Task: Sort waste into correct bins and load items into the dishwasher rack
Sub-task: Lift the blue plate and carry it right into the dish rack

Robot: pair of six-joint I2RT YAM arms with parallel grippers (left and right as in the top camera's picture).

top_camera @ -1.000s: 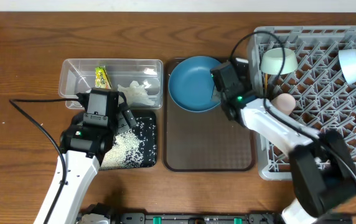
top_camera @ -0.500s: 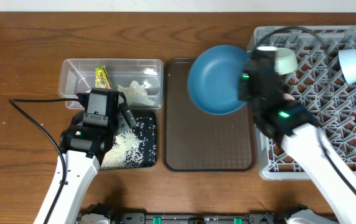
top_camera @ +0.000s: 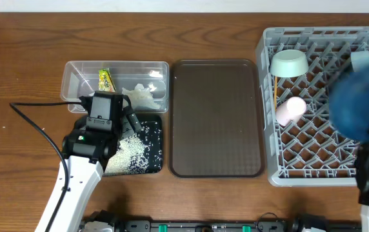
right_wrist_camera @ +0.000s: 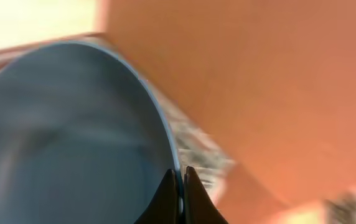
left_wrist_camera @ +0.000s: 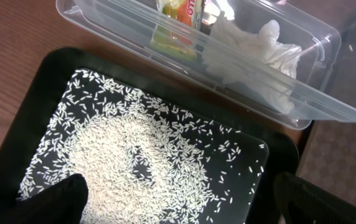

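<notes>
The right gripper (right_wrist_camera: 179, 186) is pinching the plate (top_camera: 356, 106) by its rim, jaws shut on it, holding it above the rack's (top_camera: 300, 180) right side. The plate is blurred, its face showing roughly upward. The left gripper (left_wrist_camera: 178, 199) is hovering wide open over the rice (left_wrist_camera: 122, 168) in the black tray (left_wrist_camera: 35, 106).

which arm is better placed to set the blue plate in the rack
right. the right pincer is shut on the plate above the rack; the left pincer hangs open over the rice tray
</notes>
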